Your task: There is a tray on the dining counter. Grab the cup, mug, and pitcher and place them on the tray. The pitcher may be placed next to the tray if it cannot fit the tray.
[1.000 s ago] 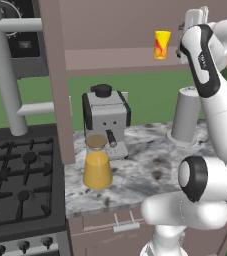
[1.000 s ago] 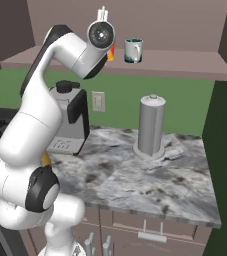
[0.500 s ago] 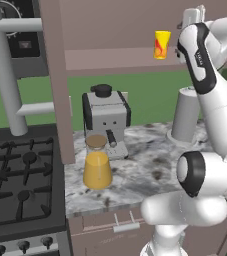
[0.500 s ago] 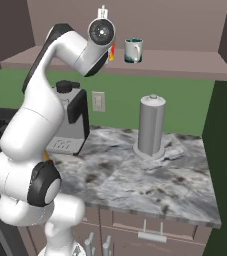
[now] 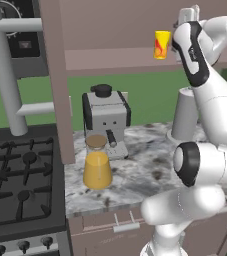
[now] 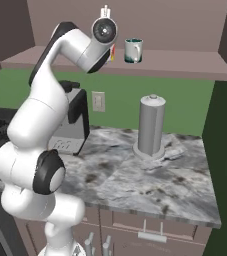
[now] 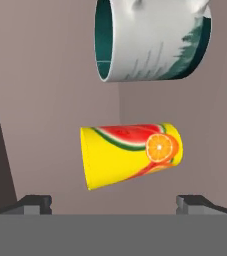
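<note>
A: Where is the cup (image 5: 161,44) right now?

B: It stands upright on the high brown shelf (image 6: 185,62) above the worktop, yellow with a watermelon and orange print. In the hand view it lies sideways across the middle of the picture, because the hand is rolled.

A: And the gripper (image 7: 112,202)?

B: Raised to shelf height, just right of the cup in the left base view, pointing at it. Its fingers (image 7: 32,204) stand wide apart, one on either side of the cup, and nothing sits between them; the cup looks apart from both tips.

A: The mug (image 6: 133,50)?

B: On the same shelf, just beside the cup, white-grey with a teal inside and a loop handle.

A: The pitcher (image 5: 97,163)?

B: Lower down, on the marbled worktop (image 6: 150,187), near its left end by the stove (image 5: 20,187). It holds orange liquid and stands just in front of the grey coffee machine (image 5: 106,118).

A: Anything else on that worktop?

B: A grey upright cylinder (image 6: 151,126) toward the far right, well apart from the pitcher
</note>
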